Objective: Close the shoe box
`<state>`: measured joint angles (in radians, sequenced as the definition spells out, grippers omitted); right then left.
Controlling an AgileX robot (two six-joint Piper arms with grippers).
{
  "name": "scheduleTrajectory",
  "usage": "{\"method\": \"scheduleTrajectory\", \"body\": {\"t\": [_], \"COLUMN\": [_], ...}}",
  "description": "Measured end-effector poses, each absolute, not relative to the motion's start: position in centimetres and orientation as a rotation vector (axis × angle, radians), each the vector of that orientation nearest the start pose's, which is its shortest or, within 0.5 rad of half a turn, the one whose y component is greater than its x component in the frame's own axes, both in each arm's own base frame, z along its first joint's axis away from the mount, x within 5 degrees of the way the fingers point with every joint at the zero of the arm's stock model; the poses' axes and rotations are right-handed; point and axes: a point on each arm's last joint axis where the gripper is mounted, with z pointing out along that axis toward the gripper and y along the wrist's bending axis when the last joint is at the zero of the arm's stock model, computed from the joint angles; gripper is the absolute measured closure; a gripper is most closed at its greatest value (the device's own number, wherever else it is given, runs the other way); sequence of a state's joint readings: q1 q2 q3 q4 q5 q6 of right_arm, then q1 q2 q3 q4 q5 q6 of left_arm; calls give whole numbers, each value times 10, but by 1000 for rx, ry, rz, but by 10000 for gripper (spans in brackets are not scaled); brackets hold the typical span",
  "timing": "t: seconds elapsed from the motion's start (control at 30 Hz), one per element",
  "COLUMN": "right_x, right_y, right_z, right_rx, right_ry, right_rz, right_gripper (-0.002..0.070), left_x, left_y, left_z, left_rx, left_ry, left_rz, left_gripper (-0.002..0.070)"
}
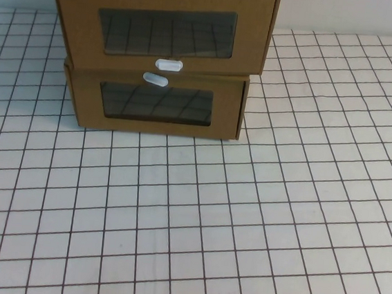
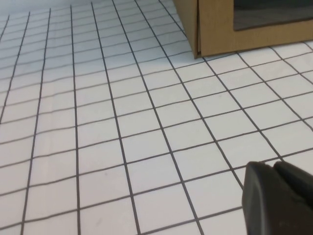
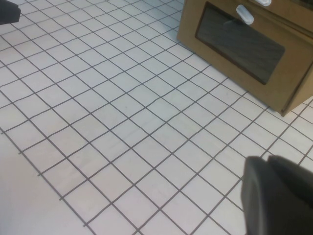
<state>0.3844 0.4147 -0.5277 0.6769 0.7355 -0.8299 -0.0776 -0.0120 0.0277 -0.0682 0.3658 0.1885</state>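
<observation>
At the far side of the white grid-lined table (image 1: 245, 214), left of centre, two cardboard boxes are stacked. The upper one, the brown cardboard drawer-style shoe box (image 1: 162, 26) with a clear front window and a small white oval pull tab (image 1: 168, 65) under it, juts toward the near side beyond the similar lower cardboard box (image 1: 158, 105), so its drawer looks partly pulled out.

Both arms sit low at the near edge, well apart from the stack. The left gripper (image 2: 279, 196) shows only as a dark tip, as does the right gripper (image 3: 279, 191); whether either is open or shut cannot be told.

A good close would likely mean a flat, centred, level push on the drawer front, just beside the window, to avoid skewing it or shoving the stack.
</observation>
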Motion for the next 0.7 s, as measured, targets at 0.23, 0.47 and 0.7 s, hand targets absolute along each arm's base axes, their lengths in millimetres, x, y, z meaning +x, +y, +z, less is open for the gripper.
{"method": "scheduleTrajectory", "body": {"t": [0.23, 0.47, 0.7], "right_x": [54, 54, 56], "right_y": [63, 63, 62], "right_z": [310, 310, 310], "right_rx": [-915, -915, -930], "right_ry": [1752, 1752, 1732], "right_rz": [489, 489, 440], "right_gripper": [689, 689, 689], "left_x": [52, 52, 52], "left_y": [-6, -6, -6], "left_z": [171, 171, 171], "left_rx": [191, 192, 190], "left_ry": [1867, 1867, 1868], "left_rz": [-2, 1, -1], "left_gripper": [679, 679, 679]}}
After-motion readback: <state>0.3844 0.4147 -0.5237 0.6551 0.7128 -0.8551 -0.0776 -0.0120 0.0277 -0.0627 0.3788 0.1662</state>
